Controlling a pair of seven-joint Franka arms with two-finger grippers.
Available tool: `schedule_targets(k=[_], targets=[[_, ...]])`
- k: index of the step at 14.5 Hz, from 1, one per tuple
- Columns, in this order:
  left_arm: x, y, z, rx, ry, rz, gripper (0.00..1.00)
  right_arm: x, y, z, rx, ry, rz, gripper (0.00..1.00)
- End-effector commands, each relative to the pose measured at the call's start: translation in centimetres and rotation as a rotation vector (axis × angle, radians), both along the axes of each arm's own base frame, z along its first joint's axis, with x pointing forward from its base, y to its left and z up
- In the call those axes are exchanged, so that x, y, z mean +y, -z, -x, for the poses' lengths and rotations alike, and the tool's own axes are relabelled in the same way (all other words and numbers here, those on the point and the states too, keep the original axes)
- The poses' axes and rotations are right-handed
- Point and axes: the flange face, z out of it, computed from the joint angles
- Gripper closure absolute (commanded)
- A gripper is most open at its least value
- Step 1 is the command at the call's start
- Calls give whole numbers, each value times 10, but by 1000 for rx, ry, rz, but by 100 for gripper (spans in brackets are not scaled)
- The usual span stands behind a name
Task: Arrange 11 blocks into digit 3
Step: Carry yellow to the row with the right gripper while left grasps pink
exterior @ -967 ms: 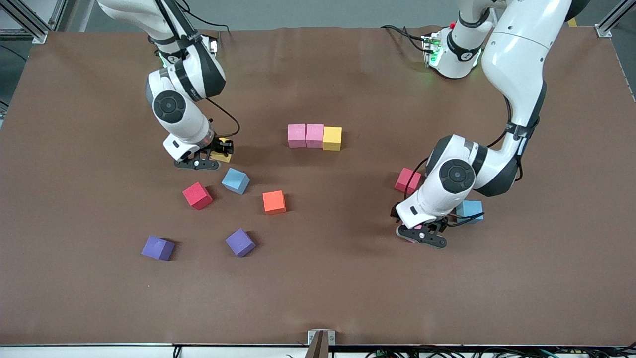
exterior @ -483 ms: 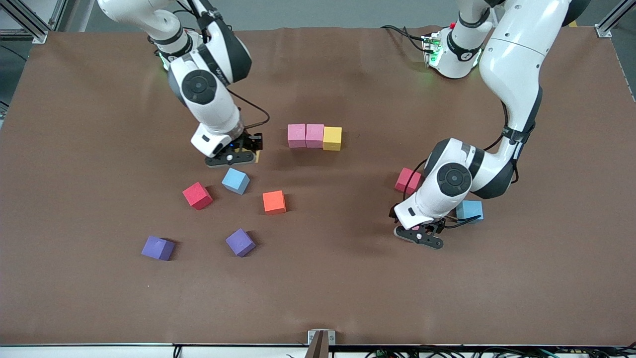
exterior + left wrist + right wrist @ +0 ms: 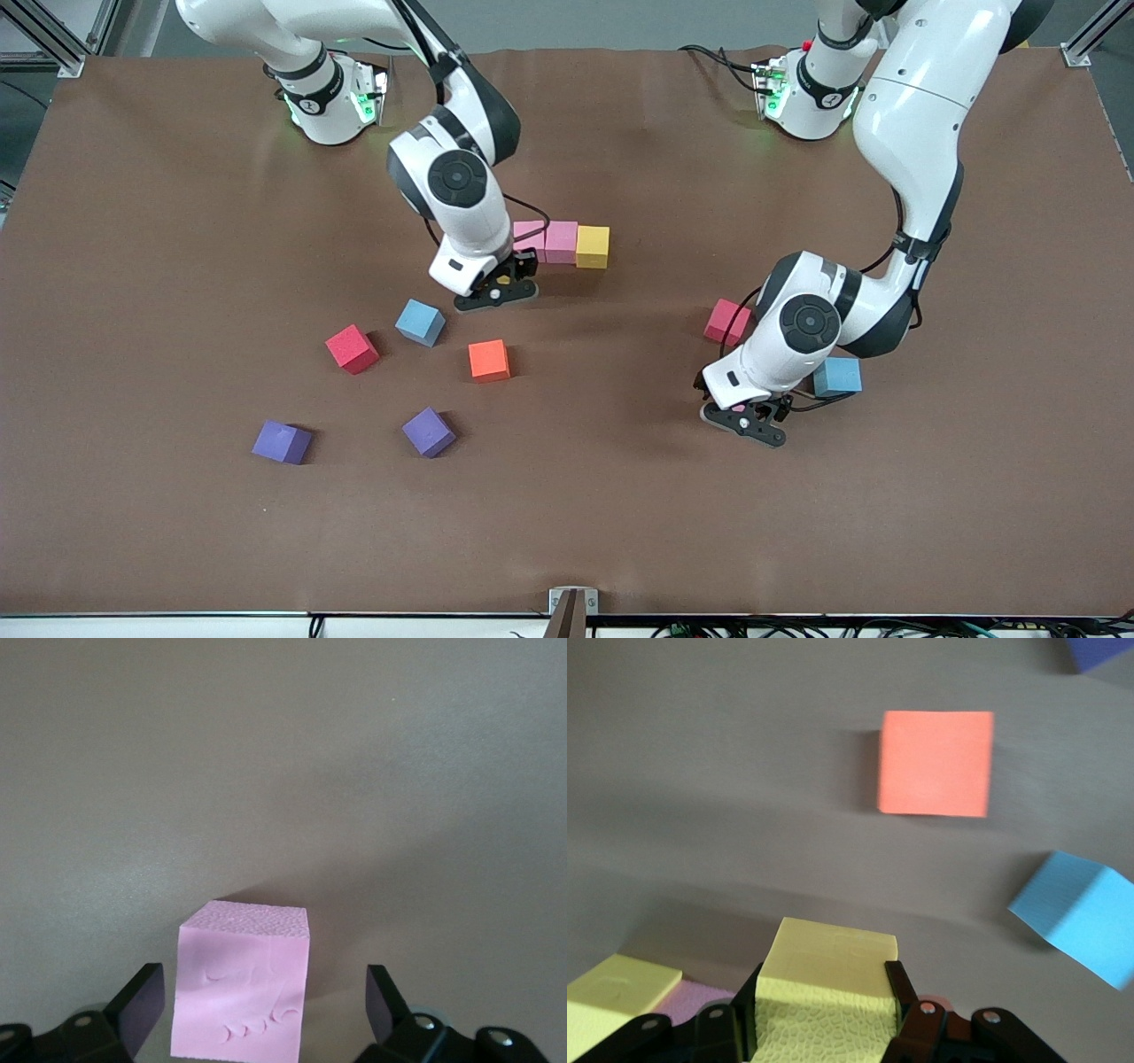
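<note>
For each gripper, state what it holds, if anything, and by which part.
The right gripper holds a yellow block by two opposite side faces. The left gripper holds nothing: its open fingers straddle a pink block without touching it.

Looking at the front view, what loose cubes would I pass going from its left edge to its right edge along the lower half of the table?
Purple cube → red cube → light blue cube and second purple cube → orange cube → second red cube → second light blue cube.

Between the black fingers of the right gripper sits a pale yellow block with a pebbled texture on one face, between the open black jaws of the left gripper stands a plain pink block, and the table is brown.
</note>
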Motion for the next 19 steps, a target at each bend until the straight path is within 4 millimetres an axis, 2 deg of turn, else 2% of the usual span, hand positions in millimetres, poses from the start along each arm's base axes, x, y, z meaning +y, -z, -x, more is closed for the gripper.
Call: schedule_targets(k=[1, 4, 8, 12, 14, 19], targets=[[2, 1, -5, -14, 23, 5, 0, 12, 21, -2, -5, 1, -6, 96], [3, 3, -4, -10, 30, 2, 0, 19, 45, 4, -4, -16, 1, 96], [7, 5, -4, -6, 28, 0, 0, 24, 54, 13, 7, -42, 17, 96], [14, 13, -2, 10, 23, -8, 0, 28, 69, 21, 4, -52, 17, 96], [16, 19, -1, 17, 40, -11, 0, 30, 71, 25, 9, -52, 20, 96], [19, 28, 5, 37, 47, -17, 0, 25, 79, 30, 28, -13, 40, 96]])
